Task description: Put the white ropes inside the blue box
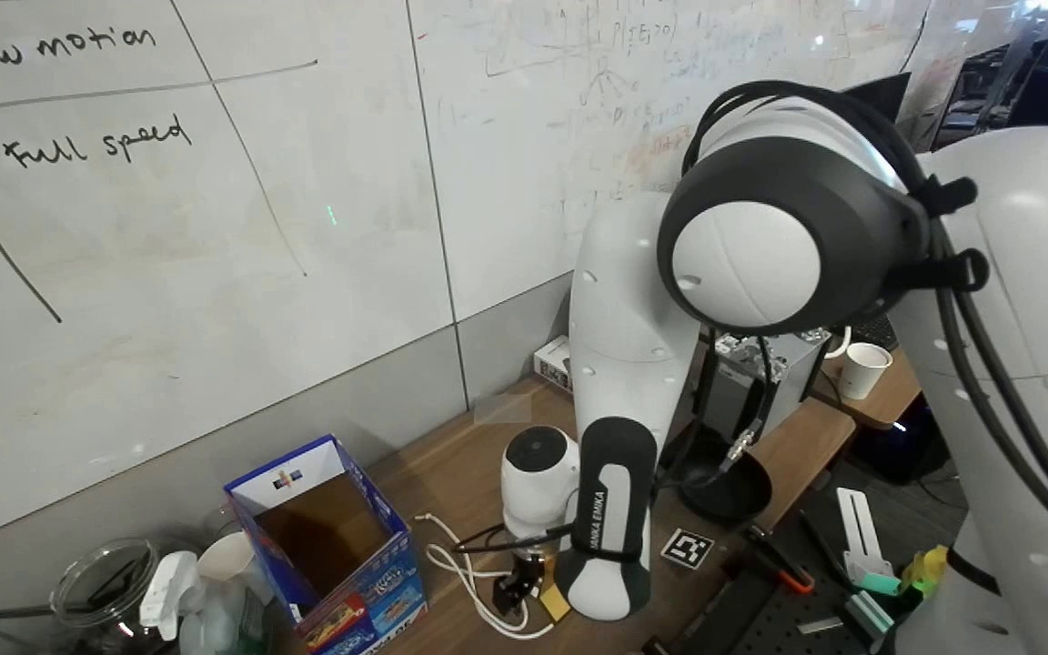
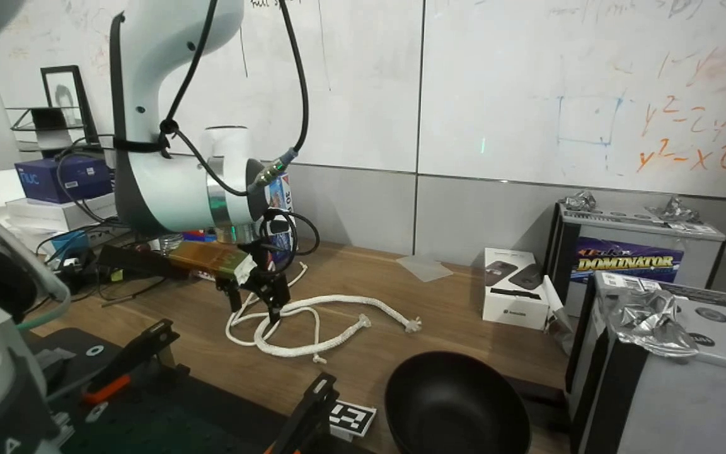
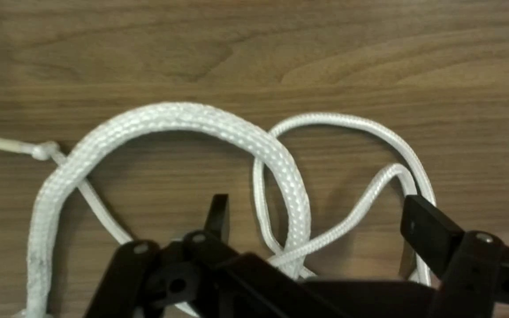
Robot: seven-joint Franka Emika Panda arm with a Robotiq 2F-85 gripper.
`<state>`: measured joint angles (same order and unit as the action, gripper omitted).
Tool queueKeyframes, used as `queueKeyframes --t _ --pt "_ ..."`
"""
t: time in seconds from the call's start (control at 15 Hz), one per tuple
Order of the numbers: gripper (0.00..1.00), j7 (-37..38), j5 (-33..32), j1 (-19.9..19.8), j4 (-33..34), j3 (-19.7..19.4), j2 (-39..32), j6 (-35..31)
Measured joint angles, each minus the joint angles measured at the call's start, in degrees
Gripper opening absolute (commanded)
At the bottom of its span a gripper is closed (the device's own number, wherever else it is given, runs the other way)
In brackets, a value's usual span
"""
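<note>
The white ropes (image 3: 184, 116) lie in loose crossing loops on the wooden table, one thick and one thinner. They also show in both exterior views (image 1: 468, 578) (image 2: 344, 299). My gripper (image 3: 318, 216) is open, its fingers spread wide over the ropes in the wrist view. Strands pass between the fingers, and the right finger overlaps a thin loop. In an exterior view the gripper (image 2: 254, 309) points down low over the rope pile; contact with the table cannot be told. The blue box (image 1: 365, 582) stands open-topped beside the ropes, its brown inside visible. It is partly hidden behind the arm in an exterior view (image 2: 282, 195).
A black bowl (image 2: 457, 403), a marker card (image 2: 351, 417) and black clamps stand near the front. A white carton (image 2: 514, 296) and grey devices (image 2: 646, 378) are along the back and side. A spray bottle (image 1: 215, 614) and a glass jar (image 1: 105, 582) stand beside the box, with a whiteboard wall behind.
</note>
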<state>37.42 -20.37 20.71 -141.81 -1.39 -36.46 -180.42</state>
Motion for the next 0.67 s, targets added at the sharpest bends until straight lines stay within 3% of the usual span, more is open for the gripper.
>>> queueKeyframes --t 0.33,0.67 --pt "1.00 -10.5 14.9 1.4 4.8 0.6 -2.8 0.0" --pt "1.00 -15.9 20.1 1.3 7.6 0.6 -5.8 0.3"
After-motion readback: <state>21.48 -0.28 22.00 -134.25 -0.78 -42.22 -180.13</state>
